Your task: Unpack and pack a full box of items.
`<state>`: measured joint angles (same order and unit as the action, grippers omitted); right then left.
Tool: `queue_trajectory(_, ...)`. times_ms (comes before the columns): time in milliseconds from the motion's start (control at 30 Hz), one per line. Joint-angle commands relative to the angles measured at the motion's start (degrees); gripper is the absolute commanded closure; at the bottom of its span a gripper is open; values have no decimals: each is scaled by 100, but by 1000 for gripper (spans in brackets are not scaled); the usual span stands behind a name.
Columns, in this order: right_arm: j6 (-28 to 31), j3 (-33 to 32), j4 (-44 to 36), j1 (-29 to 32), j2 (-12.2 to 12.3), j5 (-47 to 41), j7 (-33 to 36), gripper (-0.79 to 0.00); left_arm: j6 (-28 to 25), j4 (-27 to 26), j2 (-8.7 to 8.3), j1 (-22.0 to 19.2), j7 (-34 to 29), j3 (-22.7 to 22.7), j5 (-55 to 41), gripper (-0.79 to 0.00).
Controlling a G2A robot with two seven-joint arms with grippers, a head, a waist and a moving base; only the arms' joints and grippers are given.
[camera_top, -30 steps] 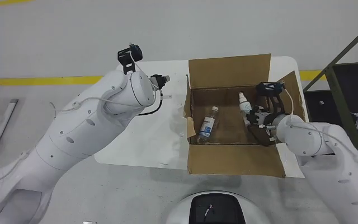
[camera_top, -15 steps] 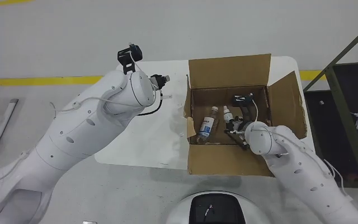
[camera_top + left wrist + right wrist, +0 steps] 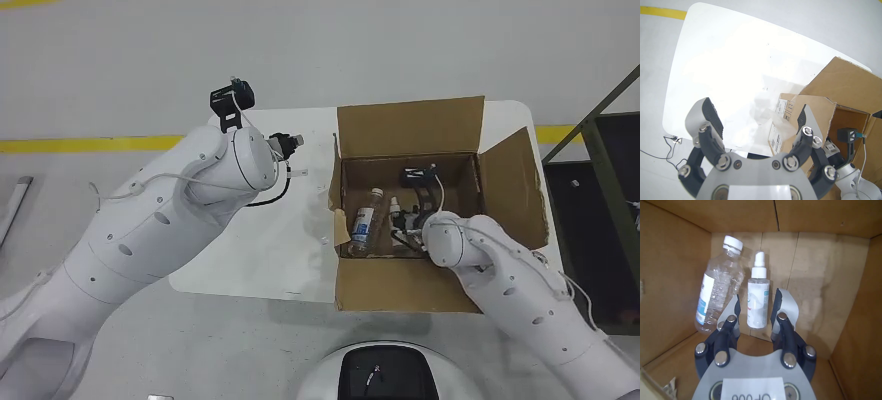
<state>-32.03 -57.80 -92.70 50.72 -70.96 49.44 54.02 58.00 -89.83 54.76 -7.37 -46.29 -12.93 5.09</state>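
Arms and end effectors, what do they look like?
Left arm and right arm: white rounded shells, black wrist cameras, thin cables. Left end effector and right end effector: grey plate, black linkages, silver bolts, pale fingers, black ribbed pads.

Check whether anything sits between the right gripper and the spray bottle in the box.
Nothing visible does. The right gripper is open, with its fingers on either side of the spray bottle, which lies on the floor of the box. The water bottle lies beside it, outside one finger and not in the gap.
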Motion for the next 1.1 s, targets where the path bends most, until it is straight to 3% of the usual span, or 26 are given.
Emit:
queue_trajectory(0, 53, -255, -379, 72, 46, 41, 35, -225, 0, 0, 0, 0, 0, 0, 0, -785)
queue_trajectory(67, 185, -647, -1000, 229, 119, 50, 93, -40, 0, 0, 0, 0, 0, 0, 0, -785)
queue_trajectory(100, 287, -875, -1316, 359, 162, 45, 152, 0, 0, 0, 0, 0, 0, 0, 0, -785)
queue_trajectory(233, 820, -2088, -2687, 994, 327, -148, 211, 0, 0, 0, 0, 0, 0, 0, 0, -785)
queue_trajectory(367, 1366, -3450, -3529, 1726, 413, -782, -28, 0, 0, 0, 0, 0, 0, 0, 0, -785)
queue_trajectory(533, 1964, -5153, -3950, 2623, 483, -990, -195, 0, 0, 0, 0, 0, 0, 0, 0, -785)
queue_trajectory(700, 2660, -6504, -3892, 3442, 538, -890, 252, 0, 0, 0, 0, 0, 0, 0, 0, -785)
queue_trajectory(867, 3433, -6860, -3307, 4085, 598, -560, 933, 0, 0, 0, 0, 0, 0, 0, 0, -785)
queue_trajectory(1067, 3951, -6093, -2895, 4338, 688, 564, 1565, 0, 0, 0, 0, 0, 0, 0, 0, -785)
